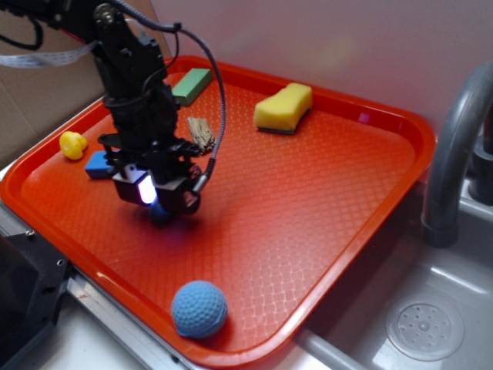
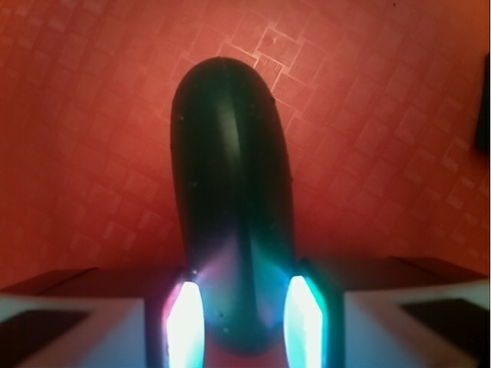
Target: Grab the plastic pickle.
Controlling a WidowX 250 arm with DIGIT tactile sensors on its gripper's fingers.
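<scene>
Dark plastic pickle [image 2: 234,207], pincer [image 2: 238,322] clamped around it

pickle [image 2: 232,207] 1 | ball [image 1: 199,308] 1 | sponge [image 1: 283,107] 1 | blocks: green [image 1: 192,85] 1, blue [image 1: 98,163] 1 | tray [image 1: 323,223] 1

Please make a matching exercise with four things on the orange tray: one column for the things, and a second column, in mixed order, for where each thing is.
Things:
1. plastic pickle
2. dimpled blue ball
3. yellow sponge
4. green block

Places:
A. far rim of the tray, behind the arm
B. between the fingers of the gripper
C. near front rim of the tray
D. far side, toward the faucet

Pairs: 1-B, 2-C, 3-D, 4-A
</scene>
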